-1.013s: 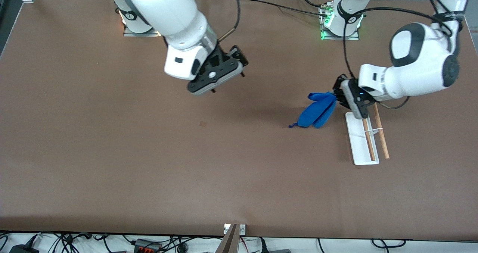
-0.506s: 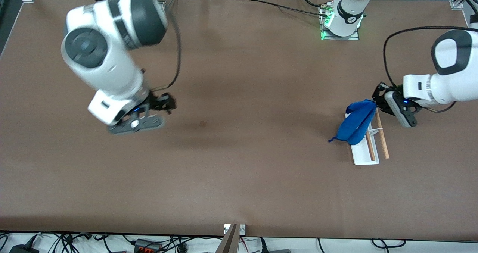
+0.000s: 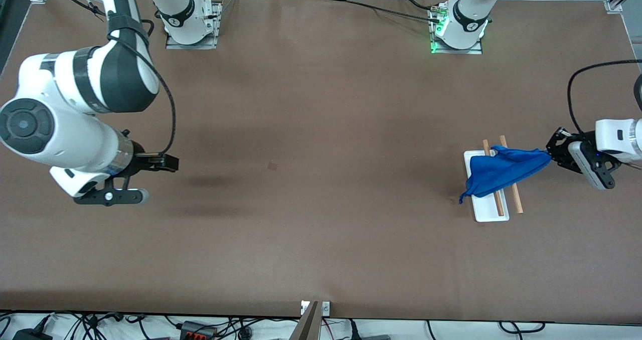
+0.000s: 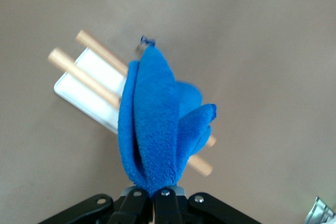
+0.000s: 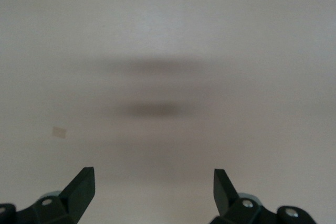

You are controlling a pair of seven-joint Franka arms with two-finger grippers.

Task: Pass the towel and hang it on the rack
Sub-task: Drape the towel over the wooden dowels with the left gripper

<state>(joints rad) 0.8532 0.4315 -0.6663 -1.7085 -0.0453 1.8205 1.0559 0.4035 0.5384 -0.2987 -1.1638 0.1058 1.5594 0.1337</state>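
So the right arm is swinging way out of the picture now. A second ago it was over the middle of the table (image 3: pixel 321 239), and now the right gripper (image 3: pixel 111 196) is hanging over the right arm's end, fingers spread wide apart with nothing between them. It's still moving away, so the handoff part looks done.

The left arm is doing the real work. It's been dragging the towel (image 3: pixel 501 172) sideways across the rack (image 3: pixel 489 213), and now the left gripper (image 3: pixel 553 155) is sitting out past the rods toward the left arm's end, clamped tight on one corner. The cloth is stretching over both wooden rods (image 3: pixel 515 200), with the loop tag (image 3: pixel 461 200) dangling near the white base.

Looks like what's left is lowering it and letting go so it drapes.
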